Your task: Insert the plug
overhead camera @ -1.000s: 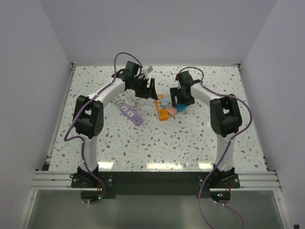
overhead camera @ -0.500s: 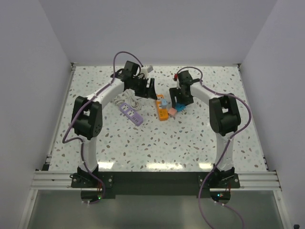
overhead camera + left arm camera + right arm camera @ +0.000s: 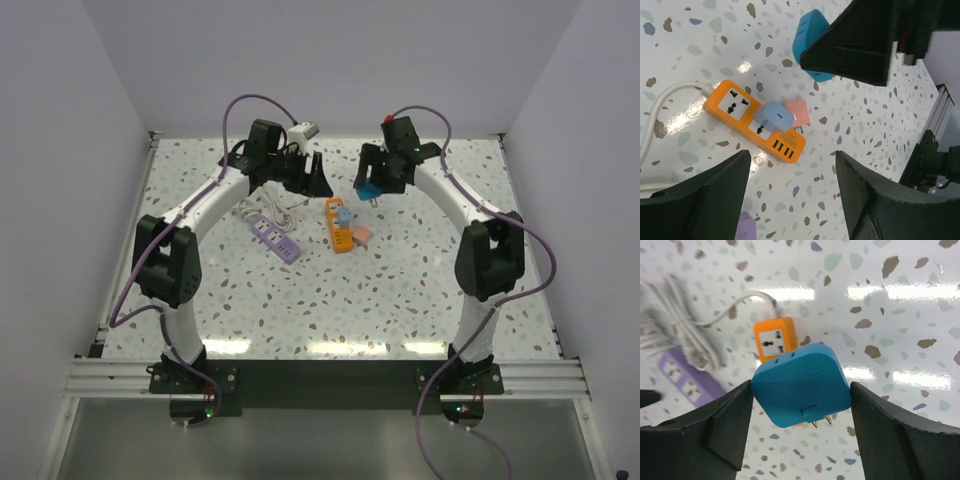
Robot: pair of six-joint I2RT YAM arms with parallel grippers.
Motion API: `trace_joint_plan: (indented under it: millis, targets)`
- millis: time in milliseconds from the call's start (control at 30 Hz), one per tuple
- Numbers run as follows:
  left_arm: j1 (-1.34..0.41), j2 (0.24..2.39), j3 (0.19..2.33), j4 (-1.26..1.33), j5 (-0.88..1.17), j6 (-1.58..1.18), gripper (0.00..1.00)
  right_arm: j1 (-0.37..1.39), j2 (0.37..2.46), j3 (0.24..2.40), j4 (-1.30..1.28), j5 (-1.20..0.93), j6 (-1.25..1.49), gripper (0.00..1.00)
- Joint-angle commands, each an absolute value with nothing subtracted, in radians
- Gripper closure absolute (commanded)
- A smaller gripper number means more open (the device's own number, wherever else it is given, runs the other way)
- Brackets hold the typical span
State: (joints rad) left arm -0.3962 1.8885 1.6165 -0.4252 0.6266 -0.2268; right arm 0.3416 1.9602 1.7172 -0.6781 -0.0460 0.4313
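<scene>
My right gripper (image 3: 801, 405) is shut on a blue plug adapter (image 3: 801, 384) with two brass prongs pointing down, and holds it in the air above the table; it also shows in the top view (image 3: 368, 191) and in the left wrist view (image 3: 809, 42). An orange power strip (image 3: 340, 225) lies on the table below; a light-blue plug (image 3: 775, 115) sits in it and a pink plug (image 3: 796, 112) lies against it. My left gripper (image 3: 792, 187) is open and empty, raised above the table left of the strip.
A purple power strip (image 3: 274, 236) lies left of the orange one, with a bundled white cord (image 3: 675, 335) beside it. A white cable (image 3: 665, 97) runs from the orange strip. White walls enclose the speckled table (image 3: 330, 300).
My right gripper has lifted the blue plug adapter off the table and moved back. My left arm has risen and pulled back a little to the left.
</scene>
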Motion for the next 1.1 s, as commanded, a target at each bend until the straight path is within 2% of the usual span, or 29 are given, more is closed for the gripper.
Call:
trace_joint_plan:
  millis: [0,267,733,867,900,1067]
  targets:
    - [-0.411,1.845,1.592,-0.31,0.667,-0.274,0.27,0.357,1.817,1.711,-0.602,-0.064,0.619,1.0]
    - [-0.431,1.804,1.551,-0.091,0.634,-0.448,0.24,0.465,1.766,1.647,-0.417,-0.051,0.834,1.0]
    - [-0.431,1.761,1.499,0.021,0.578,-0.529,0.25,0.511,1.786,1.675,-0.39,-0.063,0.873,1.0]
    - [-0.431,1.763,1.503,0.029,0.532,-0.541,0.39,0.523,1.782,1.672,-0.382,-0.069,0.882,1.0]
    - [-0.431,1.763,1.502,0.031,0.526,-0.543,0.46,0.526,1.781,1.671,-0.382,-0.074,0.884,1.0]
    - [-0.431,1.758,1.496,0.057,0.517,-0.554,0.7,0.535,1.775,1.651,-0.383,-0.09,0.893,1.0]
